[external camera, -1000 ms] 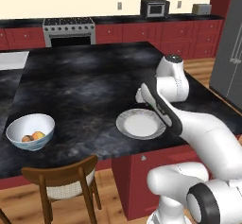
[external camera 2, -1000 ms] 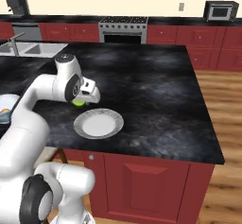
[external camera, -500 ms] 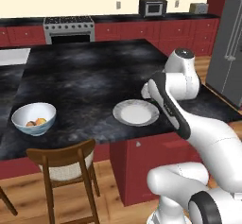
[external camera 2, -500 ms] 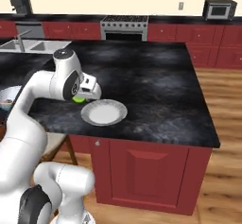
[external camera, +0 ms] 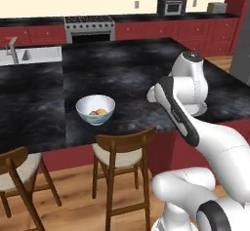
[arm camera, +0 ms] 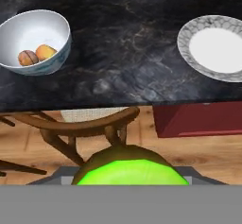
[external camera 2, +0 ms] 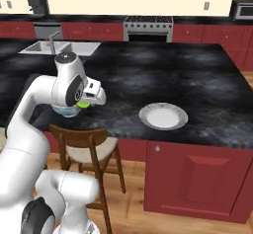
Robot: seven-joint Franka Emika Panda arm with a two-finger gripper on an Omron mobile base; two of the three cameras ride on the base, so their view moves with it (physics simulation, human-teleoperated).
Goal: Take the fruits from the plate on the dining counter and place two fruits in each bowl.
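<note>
I have the lime [arm camera: 130,168] clamped in the gripper [external camera 2: 88,101], carried out past the front edge of the dining counter [external camera: 122,74], above a wooden chair [arm camera: 80,126] and bare floor. A slip here drops it to the floor, not onto the stone. The bowl [arm camera: 35,41] nearest me already holds two fruits, tan and orange; adding a third would break the count, and the arm hangs close to it. The plate [external camera 2: 163,116] sits bare near the front edge. I think the second bowl lies somewhere off to the side, but I cannot place it. The stone behind is open.
</note>
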